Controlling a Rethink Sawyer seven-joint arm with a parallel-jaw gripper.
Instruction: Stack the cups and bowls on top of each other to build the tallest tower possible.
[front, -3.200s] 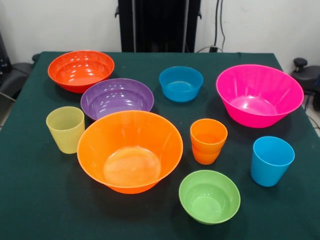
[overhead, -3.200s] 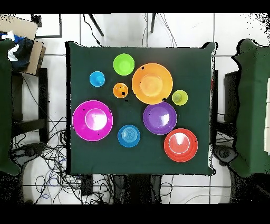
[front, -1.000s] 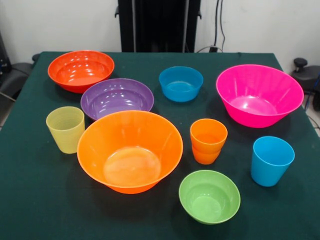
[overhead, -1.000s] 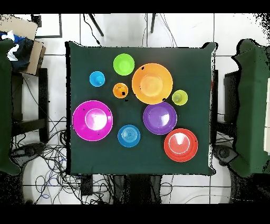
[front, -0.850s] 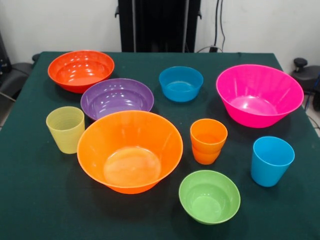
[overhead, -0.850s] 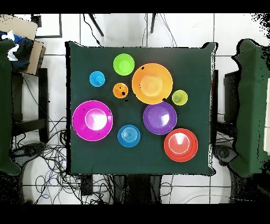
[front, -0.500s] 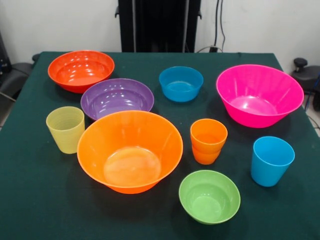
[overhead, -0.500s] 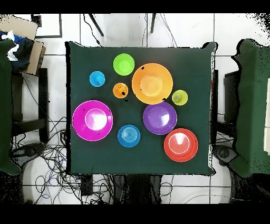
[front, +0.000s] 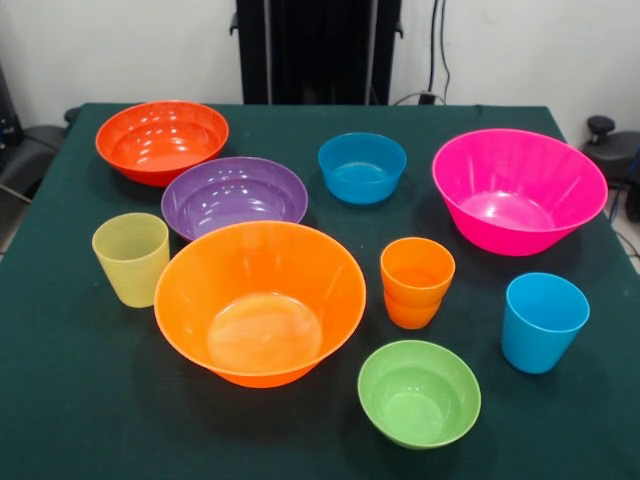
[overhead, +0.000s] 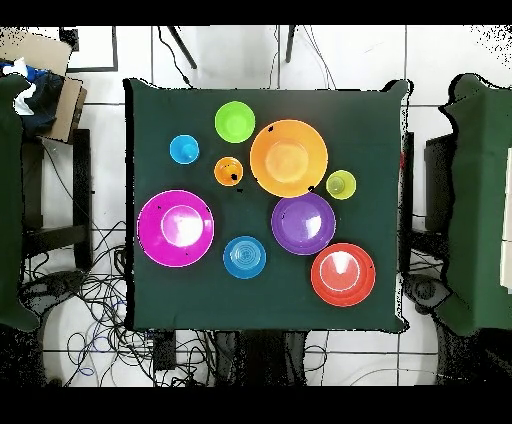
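Gripper: not seen in front or overhead view; its state can't be told.
Pedestal (front: 318, 50): black column seen at far table edge, front view.
Table (front: 60, 400): dark green cloth; all vessels are set upright on it, mouths up.
Lg orange bowl (front: 260, 300): located left of centre, nearer the camera in front view; appears to touch the purple bowl behind it.
Purple bowl (front: 235, 195): med. size; placed betw. lg orange bowl and red-orange bowl; rims look very close to both.
Red-orange bowl (front: 162, 140): med. size; located at far left corner area, front view.
Blue bowl (front: 362, 166): small; located far side, near centre, betw. purple and pink bowls, apart from both.
Hot pink bowl (front: 518, 188): lg; located at right, far side; nothing seen inside it.
Lime green bowl (front: 419, 392): small; located nearest the camera, right of lg orange bowl, apart from it.
Orange cup (front: 416, 281): located just beside lg orange bowl's right rim; a 2nd rim line is seen on its wall, so 2 nested cups possible, can't be confirmed.
Sky blue cup (front: 541, 320): located at right edge, in front of pink bowl, apart from it.
Ribbed yellow-green cup (front: 131, 258): located at left, just beside lg orange bowl.
Tower: none built; no bowl is stacked on another.
Overhead check: same layout is seen turned half round; pink bowl (overhead: 176, 228) at left, red-orange bowl (overhead: 342, 274) at lower right.
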